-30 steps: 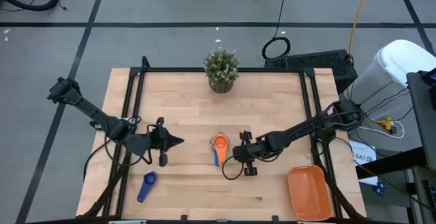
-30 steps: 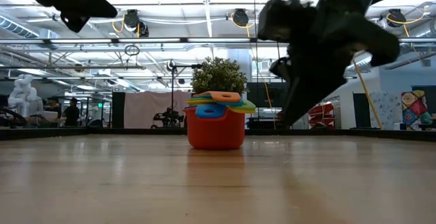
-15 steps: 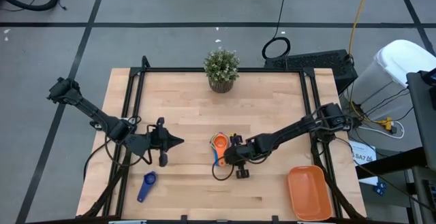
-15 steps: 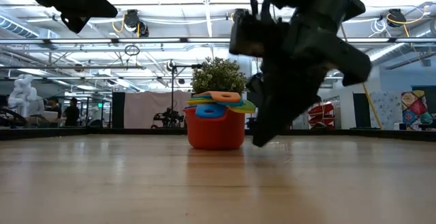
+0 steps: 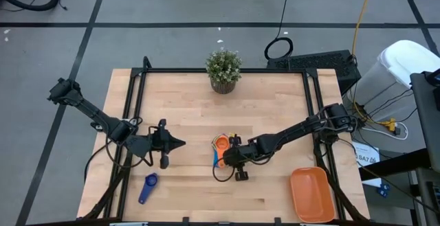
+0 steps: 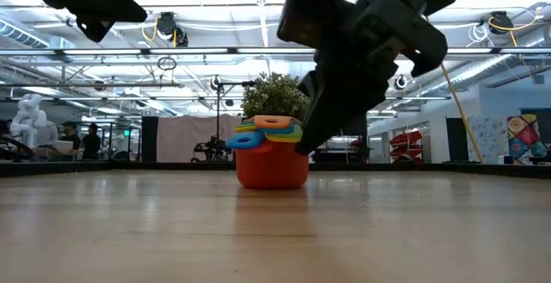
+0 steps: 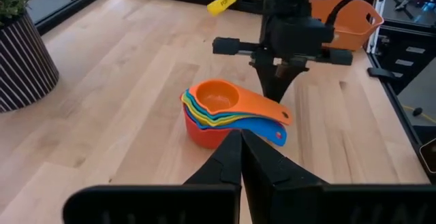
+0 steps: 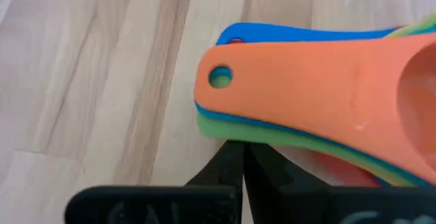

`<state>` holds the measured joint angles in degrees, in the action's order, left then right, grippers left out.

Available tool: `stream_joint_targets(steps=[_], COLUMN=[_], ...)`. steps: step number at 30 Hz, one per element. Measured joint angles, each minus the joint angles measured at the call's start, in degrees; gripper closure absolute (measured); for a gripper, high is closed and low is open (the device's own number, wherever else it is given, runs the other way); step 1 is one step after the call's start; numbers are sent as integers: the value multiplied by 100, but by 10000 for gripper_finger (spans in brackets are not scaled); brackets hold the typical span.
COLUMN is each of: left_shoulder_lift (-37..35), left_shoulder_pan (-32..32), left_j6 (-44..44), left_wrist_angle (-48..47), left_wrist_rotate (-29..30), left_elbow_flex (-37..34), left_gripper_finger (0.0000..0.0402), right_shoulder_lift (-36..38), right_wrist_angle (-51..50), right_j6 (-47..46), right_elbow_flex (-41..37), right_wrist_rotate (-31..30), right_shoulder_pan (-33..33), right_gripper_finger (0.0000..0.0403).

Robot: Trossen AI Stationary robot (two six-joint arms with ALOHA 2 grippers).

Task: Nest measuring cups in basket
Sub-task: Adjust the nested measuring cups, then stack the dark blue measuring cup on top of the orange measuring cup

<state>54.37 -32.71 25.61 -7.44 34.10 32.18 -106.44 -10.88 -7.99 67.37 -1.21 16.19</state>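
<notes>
Several measuring cups (image 5: 221, 144) stand nested in one stack on the table's middle, red lowest and orange on top (image 7: 218, 112), with their handles fanned out. A dark blue cup (image 5: 146, 188) lies alone near the near-left corner. The orange basket (image 5: 313, 195) sits at the near-right corner. My right gripper (image 5: 223, 159) is shut, with its tips down at the stack's handles (image 8: 236, 157). My left gripper (image 5: 180, 143) is shut and hovers left of the stack, apart from it (image 7: 240, 146). My right gripper has its shut fingertips (image 8: 235, 152) against the side edge of the stacked handles (image 8: 225, 130), close to their free ends. It comes slanting down from the table's right (image 7: 276, 94). The stack stands on the table on its red bottom cup.
A small potted plant (image 5: 223, 69) stands at the far edge, in line with the stack. A black frame rail runs along the table's sides. Bare wood lies between the stack and the basket, and around the lone dark blue cup.
My right gripper has moved toward the table's left, to the stack's handles. The handles have swung toward the left while the stack stayed on its spot.
</notes>
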Motion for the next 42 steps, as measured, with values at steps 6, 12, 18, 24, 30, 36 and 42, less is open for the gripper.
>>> stream_joint_targets(steps=[6, 12, 18, 24, 30, 36, 42], left_shoulder_lift=[0, 0, 0, 0, 0, 0, 0], left_shoulder_pan=[-4, -4, -4, -4, -4, -156, -380], left_j6=[-4, -68, -1, 301, 2075, 2642, 3301], left_wrist_angle=[-18, 20, -21, -354, -1556, -1715, -2101], left_wrist_rotate=[-64, -64, -64, -64, -405, -1507, -2713], left_elbow_flex=[0, 0, 0, 0, 0, 0, 0], left_gripper_finger=[393, 393, 392, 392, 392, 392, 392], right_shoulder_lift=[202, 147, 298, 319, 322, 322, 373], right_wrist_angle=[-535, 273, -365, -399, -652, -1389, -1825], right_j6=[-19, 33, -14, -14, -23, 31, 93], right_elbow_flex=[-6, -3, -6, -13, -10, -10, -10], right_wrist_rotate=[-179, -146, -158, -161, -123, -178, -198], right_shoulder_pan=[0, -37, -33, -33, -33, -109, -151], right_gripper_finger=[403, 403, 403, 403, 403, 403, 403])
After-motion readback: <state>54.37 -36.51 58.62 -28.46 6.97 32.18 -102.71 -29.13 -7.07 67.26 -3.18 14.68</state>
